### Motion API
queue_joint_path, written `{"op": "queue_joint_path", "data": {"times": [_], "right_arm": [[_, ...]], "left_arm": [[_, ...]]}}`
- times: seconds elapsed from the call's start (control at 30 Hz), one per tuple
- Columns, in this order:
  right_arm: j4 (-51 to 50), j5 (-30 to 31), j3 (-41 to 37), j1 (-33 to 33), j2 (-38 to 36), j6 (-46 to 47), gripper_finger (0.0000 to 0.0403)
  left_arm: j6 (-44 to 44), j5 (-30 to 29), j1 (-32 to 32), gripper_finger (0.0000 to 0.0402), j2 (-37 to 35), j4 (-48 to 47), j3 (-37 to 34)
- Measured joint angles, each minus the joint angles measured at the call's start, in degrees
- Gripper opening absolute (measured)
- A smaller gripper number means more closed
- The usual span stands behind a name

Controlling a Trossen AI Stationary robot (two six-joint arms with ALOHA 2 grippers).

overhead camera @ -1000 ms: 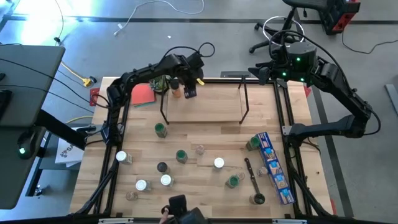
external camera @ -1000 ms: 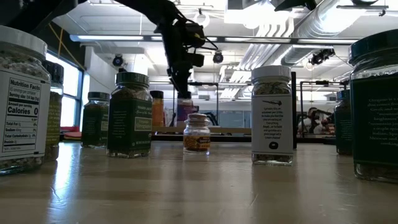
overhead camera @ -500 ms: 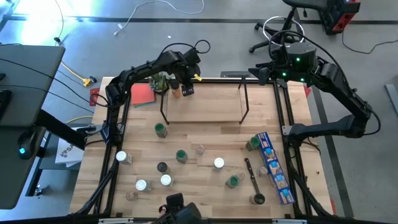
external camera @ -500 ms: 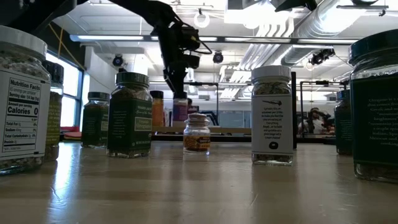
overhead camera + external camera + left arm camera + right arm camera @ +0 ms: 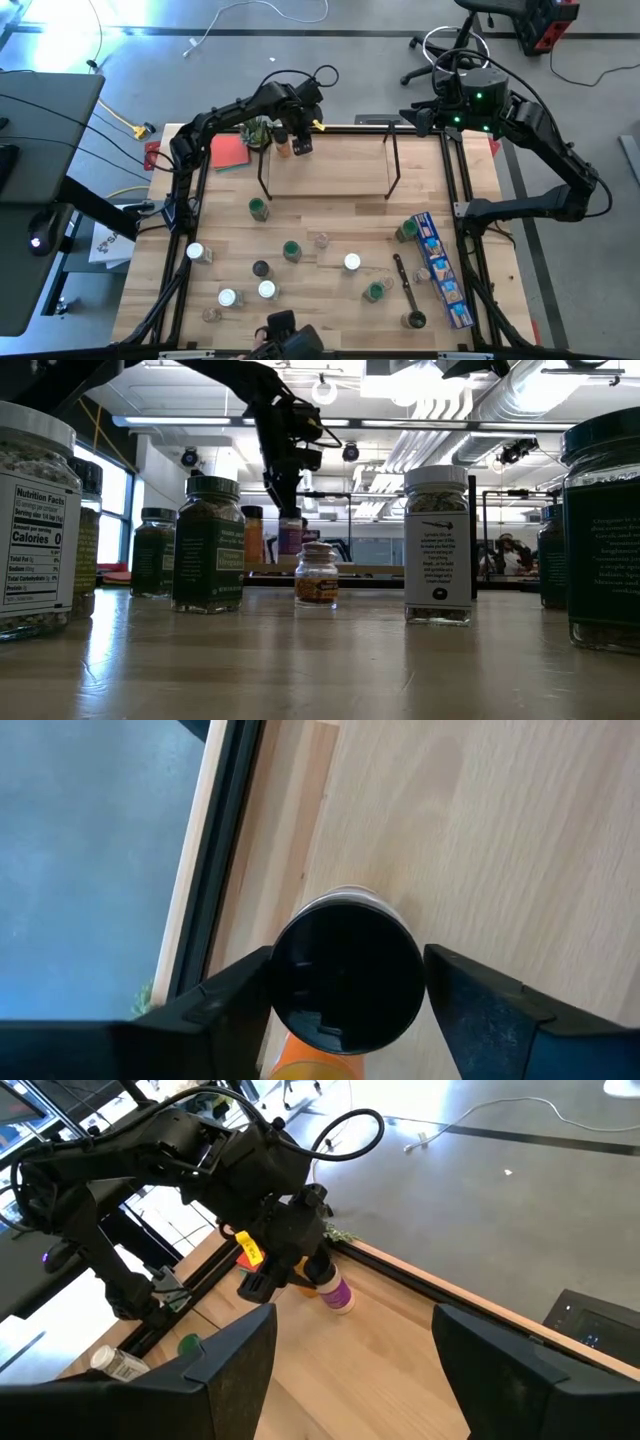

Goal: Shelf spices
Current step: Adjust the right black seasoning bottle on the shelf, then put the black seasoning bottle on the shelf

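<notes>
Left wrist view shows the left gripper (image 5: 350, 995) spread around a black-capped jar (image 5: 347, 972) standing on the shelf (image 5: 520, 840) at its far left corner; the jar's label is hidden. Low view reads "Nutrition Facts" on a near jar (image 5: 35, 525). Right gripper (image 5: 350, 1370) waits spread, far right.

- Left arm: reaches to the table's far edge; left gripper (image 5: 299, 143) points down, fingers spread.
- Right arm: folded back at the far right corner; right gripper (image 5: 350, 1370) spread wide.
</notes>
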Motion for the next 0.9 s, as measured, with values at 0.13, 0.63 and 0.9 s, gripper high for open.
{"op": "queue_joint_path", "data": {"times": [0.13,0.63,0.9], "right_arm": [[0.0,0.0,0.0,0.0,0.0,0.0,0.0264],[0.0,0.0,0.0,0.0,0.0,-0.5,0.0264],[-3.0,-7.6,0.0,0.7,0.5,-4.2,0.0264]], "left_arm": [[-0.8,0.0,0.0,0.0270,0.0,0.0,0.0],[-10.7,-1.0,-2.4,0.0291,-0.7,-12.5,18.8],[-13.8,4.3,-15.0,0.0282,-8.9,-20.1,23.2]]}}
